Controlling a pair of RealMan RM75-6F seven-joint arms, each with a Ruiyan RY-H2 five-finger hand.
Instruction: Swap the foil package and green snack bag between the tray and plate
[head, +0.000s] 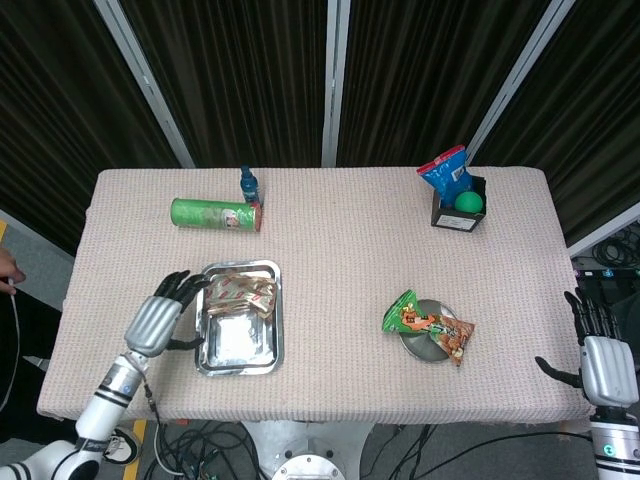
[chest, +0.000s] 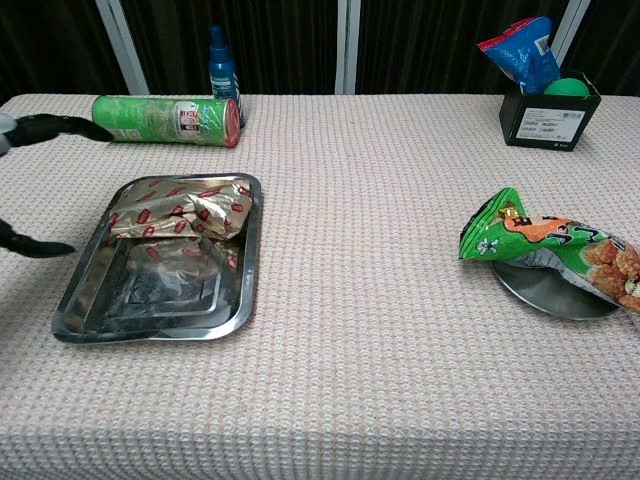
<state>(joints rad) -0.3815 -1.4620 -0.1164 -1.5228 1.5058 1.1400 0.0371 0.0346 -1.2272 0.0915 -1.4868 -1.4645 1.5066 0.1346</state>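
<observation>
A crinkled foil package (head: 240, 291) (chest: 183, 213) with red print lies in the far half of a steel tray (head: 239, 351) (chest: 150, 320) on the left. The green snack bag (head: 428, 325) (chest: 545, 244) lies across a small metal plate (head: 418, 347) (chest: 553, 296) on the right. My left hand (head: 160, 318) hovers open just left of the tray, fingers spread toward the foil package; only its fingertips (chest: 60, 126) show at the chest view's left edge. My right hand (head: 600, 355) stays open off the table's right edge.
A green chip can (head: 215, 215) (chest: 166, 119) lies on its side at the back left beside a blue bottle (head: 249, 184) (chest: 221, 62). A black box (head: 458, 210) (chest: 549, 115) with a blue bag and green ball stands at the back right.
</observation>
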